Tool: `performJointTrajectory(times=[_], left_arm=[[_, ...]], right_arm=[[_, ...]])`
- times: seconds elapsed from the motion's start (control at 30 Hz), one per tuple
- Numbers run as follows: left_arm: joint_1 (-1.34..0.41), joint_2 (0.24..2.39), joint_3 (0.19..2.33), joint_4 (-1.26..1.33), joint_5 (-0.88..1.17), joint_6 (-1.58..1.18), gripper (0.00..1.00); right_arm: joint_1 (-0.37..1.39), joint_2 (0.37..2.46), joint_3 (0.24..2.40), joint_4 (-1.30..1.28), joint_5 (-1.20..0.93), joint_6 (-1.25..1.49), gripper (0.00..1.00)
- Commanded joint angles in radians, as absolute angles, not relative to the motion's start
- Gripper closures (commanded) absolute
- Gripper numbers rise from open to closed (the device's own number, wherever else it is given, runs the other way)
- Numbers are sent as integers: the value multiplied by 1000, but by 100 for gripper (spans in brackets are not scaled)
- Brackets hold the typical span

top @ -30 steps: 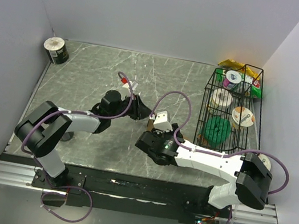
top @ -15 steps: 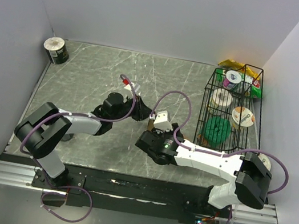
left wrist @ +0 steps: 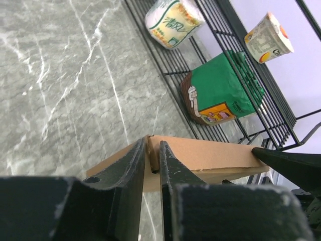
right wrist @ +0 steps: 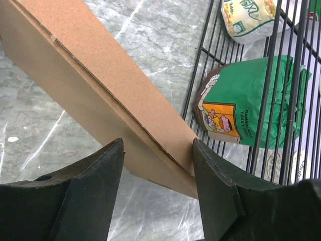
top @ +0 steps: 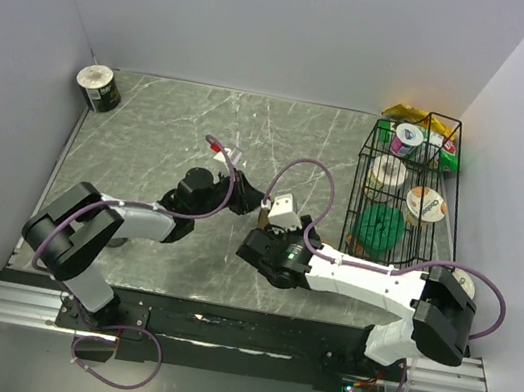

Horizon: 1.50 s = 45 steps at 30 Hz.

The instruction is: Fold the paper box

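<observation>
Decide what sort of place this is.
Probably a robotics lab test cell: left arm and right arm at a marble-patterned table, blank white walls around it, a wire basket of groceries.

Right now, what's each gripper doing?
Left gripper: closed, pinching an edge of the paper box.
Right gripper: closed across the paper box, holding it.

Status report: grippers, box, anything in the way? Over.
Left gripper pinching paper box edge. Right gripper clamped across the box. Black wire basket close beside the box's end.
</observation>
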<state>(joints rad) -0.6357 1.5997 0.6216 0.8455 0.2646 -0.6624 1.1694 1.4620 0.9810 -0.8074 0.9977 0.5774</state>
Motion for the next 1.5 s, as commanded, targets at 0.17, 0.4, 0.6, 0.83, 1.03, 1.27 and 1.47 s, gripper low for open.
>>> performJointTrajectory(times=[0.17, 0.4, 0.6, 0.83, 1.03, 1.27, 1.47], left_arm=[[-542, 1470, 564, 365, 144, -588, 78], [-471, 1342, 637, 291, 210, -583, 38], [-428, 1337, 627, 379, 314, -637, 8], [-425, 1371, 601, 485, 344, -709, 4], [-419, 1338, 580, 529, 313, -735, 3], [-379, 1452, 591, 627, 343, -776, 7], [-373, 1566, 617, 715, 414, -805, 27]], right_arm=[[1169, 1552, 1022, -680, 811, 549, 39], [1170, 1591, 1045, -517, 816, 414, 39], [1169, 1618, 1065, -446, 799, 354, 39], [1169, 1643, 1091, -414, 792, 327, 39], [1169, 1666, 1109, -411, 784, 324, 39], [1169, 1658, 1100, -410, 779, 330, 39], [1170, 1660, 1104, -419, 775, 333, 39]])
